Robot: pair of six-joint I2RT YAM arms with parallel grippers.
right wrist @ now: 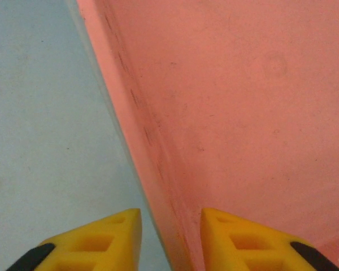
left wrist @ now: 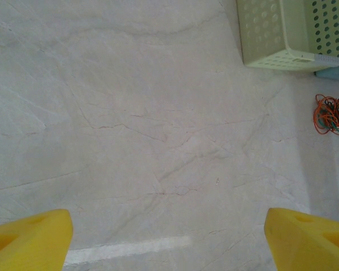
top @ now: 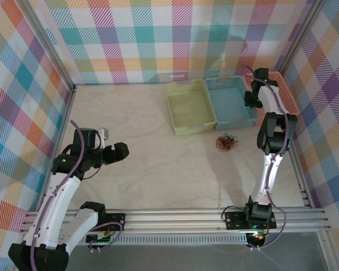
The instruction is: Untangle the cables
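Your left gripper (left wrist: 169, 237) is wide open and empty over bare tabletop (left wrist: 130, 113). Your right gripper (right wrist: 170, 217), a little open, holds nothing above the edge where the blue basket (right wrist: 39, 113) meets the pink basket (right wrist: 243, 113).

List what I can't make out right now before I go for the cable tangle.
- cables: top view, too small to trace single strands; left wrist view, cut off by the right edge.
- pink basket: top view, the right arm covers much of it.
- right pincer: right wrist view, fingers cut by the bottom edge.
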